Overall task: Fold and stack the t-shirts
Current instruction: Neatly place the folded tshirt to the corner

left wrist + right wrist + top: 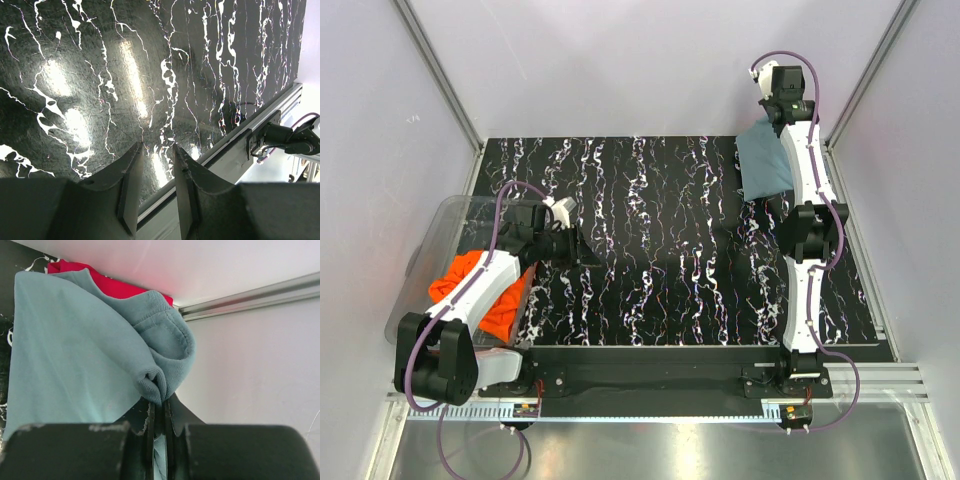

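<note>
The grey-blue t-shirt [764, 166] lies at the far right of the black marbled table [650, 260]. My right gripper [773, 117] is shut on a bunched ribbed edge of the grey-blue t-shirt [75, 350], which it holds up from the table; in its wrist view the right gripper [159, 402] pinches the cloth between its fingertips. A strip of the red t-shirt [107, 284] shows behind the grey-blue one. The orange t-shirt [470, 283] lies crumpled in the clear bin [440, 225] at the left, partly under my left arm. My left gripper [157, 147] hangs open above bare table, holding nothing.
The table's near edge with its metal rail [235, 137] runs just beyond the left fingers. White walls and aluminium frame posts [435, 70] close in the back and sides. The right arm stretches along the table's right edge.
</note>
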You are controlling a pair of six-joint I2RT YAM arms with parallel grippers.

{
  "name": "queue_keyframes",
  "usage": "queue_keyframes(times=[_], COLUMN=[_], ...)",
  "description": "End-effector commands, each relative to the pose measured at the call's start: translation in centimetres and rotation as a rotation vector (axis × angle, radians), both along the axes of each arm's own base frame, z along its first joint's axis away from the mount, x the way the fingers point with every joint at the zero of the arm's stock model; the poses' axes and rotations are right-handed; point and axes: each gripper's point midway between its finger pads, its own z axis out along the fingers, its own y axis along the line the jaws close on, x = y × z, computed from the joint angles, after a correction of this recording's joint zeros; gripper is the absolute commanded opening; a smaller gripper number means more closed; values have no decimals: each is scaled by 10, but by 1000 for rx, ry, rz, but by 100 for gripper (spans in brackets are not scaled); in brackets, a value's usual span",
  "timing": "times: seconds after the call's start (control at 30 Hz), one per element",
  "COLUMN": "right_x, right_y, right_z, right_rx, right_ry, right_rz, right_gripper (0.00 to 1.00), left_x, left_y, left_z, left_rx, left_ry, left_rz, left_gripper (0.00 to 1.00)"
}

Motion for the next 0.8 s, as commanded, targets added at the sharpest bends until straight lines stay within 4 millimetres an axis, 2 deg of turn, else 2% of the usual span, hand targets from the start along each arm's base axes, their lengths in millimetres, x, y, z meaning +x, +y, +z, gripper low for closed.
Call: queue_keyframes(times=[0.0, 0.5, 0.57, 0.6, 0.77], right_x=[-2, 1, 4, 3, 11], right_y=[-5, -19, -18, -34, -41], right_z=[79, 100, 101, 99, 91], right_rx=[-44, -99, -87, -88, -72], right_ry=[-167, -207, -221, -219, -233], right_rz=[43, 79, 81, 57, 35], right_gripper=[0, 0, 0, 0, 0], left_x=[-1, -8, -8, -8, -6], left_y=[-3, -5, -5, -4, -6], left_z=[2, -3, -5, -6, -5], left_rx=[-32, -46, -45, -44, -51], left_ry=[-9, 27, 35, 36, 45], left_rz=[-14, -18, -19, -16, -23], left_gripper=[34, 33, 33, 33, 32])
